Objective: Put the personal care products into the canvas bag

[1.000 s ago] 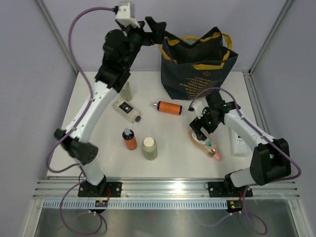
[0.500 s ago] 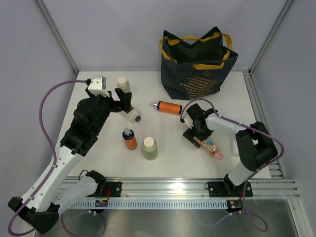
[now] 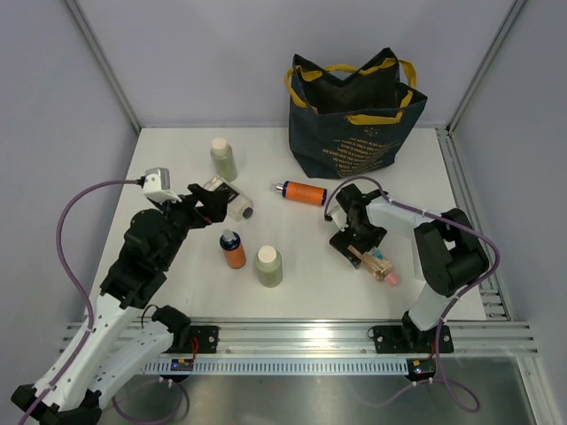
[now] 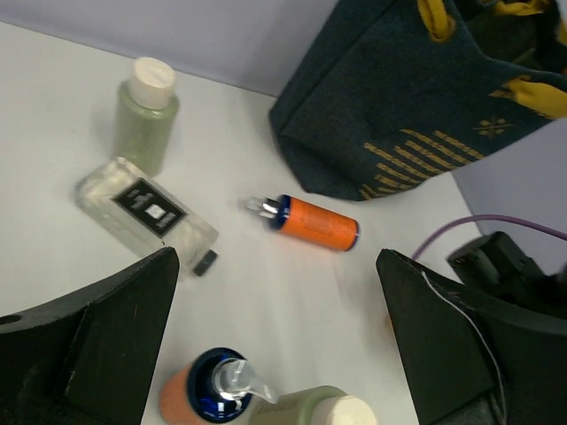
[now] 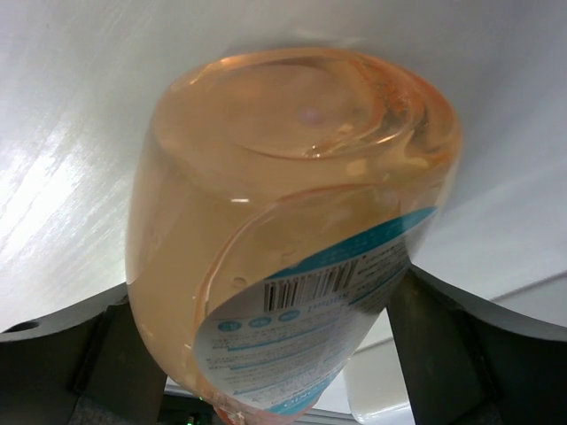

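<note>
White table (image 3: 301, 297), bottles (image 3: 301, 192), canvas bag (image 3: 354, 115)

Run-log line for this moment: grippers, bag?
left gripper: open, high above table | right gripper: straddling lying peach bottle, grip unclear | canvas bag: upright, open

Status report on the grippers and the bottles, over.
Left gripper open, empty. Right gripper straddling the peach bottle, grip unconfirmed. Canvas bag mouth open, nothing blocking.
</note>
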Robot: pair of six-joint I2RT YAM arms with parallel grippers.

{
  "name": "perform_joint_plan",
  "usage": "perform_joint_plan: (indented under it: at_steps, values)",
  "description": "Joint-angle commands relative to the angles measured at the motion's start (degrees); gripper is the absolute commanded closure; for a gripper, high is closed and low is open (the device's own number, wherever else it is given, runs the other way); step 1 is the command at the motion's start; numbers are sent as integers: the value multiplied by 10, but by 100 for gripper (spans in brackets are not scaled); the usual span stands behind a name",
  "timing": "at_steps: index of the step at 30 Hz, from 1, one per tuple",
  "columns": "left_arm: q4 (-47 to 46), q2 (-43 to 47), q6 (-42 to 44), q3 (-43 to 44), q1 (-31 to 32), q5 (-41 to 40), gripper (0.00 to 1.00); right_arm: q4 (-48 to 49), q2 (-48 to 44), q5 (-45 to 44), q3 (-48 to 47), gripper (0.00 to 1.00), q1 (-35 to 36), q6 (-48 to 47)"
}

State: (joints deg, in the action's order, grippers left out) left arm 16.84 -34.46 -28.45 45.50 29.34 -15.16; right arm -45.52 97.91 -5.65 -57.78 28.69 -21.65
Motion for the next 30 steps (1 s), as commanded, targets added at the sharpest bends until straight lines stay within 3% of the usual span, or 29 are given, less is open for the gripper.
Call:
perform_joint_plan:
  at_steps: [1,5,6,10,15,21,30]
  values:
    - [-79,-38,-77,7,-2,97,1,-35,22,135,-22,35,-55,-3]
    - [-199,-128,-219,-14,8,268,1,-77,42,236,-57,41,-136,-14]
    - [-205,-150,-226,-8,20,277,1,-84,48,246,-65,42,-148,-17]
    - [-147,-252,-183,78,140,225,1,-107,77,289,-103,44,-184,-19]
    - [-75,-364,-179,158,210,174,1,-135,106,345,-138,45,-226,-19]
    - [-66,-495,-195,190,273,138,1,-149,129,364,-162,46,-255,-13]
    - [-29,-694,-168,323,323,118,1,-146,136,367,-175,46,-256,17]
